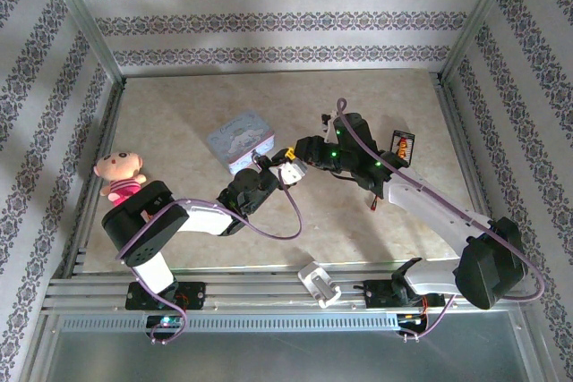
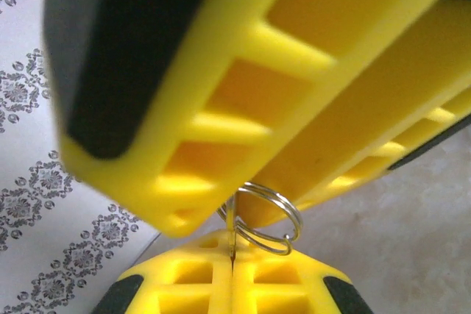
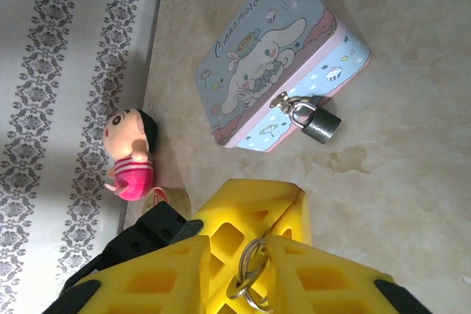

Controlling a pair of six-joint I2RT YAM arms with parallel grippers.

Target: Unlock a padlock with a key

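Key point(image 2: 234, 229) caught where two claws meet, padlock point(image 3: 318, 124) on the tin box point(image 3: 257, 56) just to their left.

Far left on the table point(image 1: 179, 105) lies a doll point(image 1: 118, 174) in a pink dress. Toward the middle sits the pale blue cartoon tin box. The small dark padlock hangs by its silvery shackle from the clasp on the tin's near side, its body resting on the table, apart from both claws. Just right of the tin, the left gripper point(image 2: 232, 255) is clamped tight on the key's thin metal blade, and a wire ring point(image 2: 263, 215) loops out past its fingertips. The right gripper point(image 3: 246, 259) faces it from the right, its yellow fingers close on either side of that ring — whether they actually pinch it I cannot tell. Farther right stands a black battery holder point(image 1: 403, 145).
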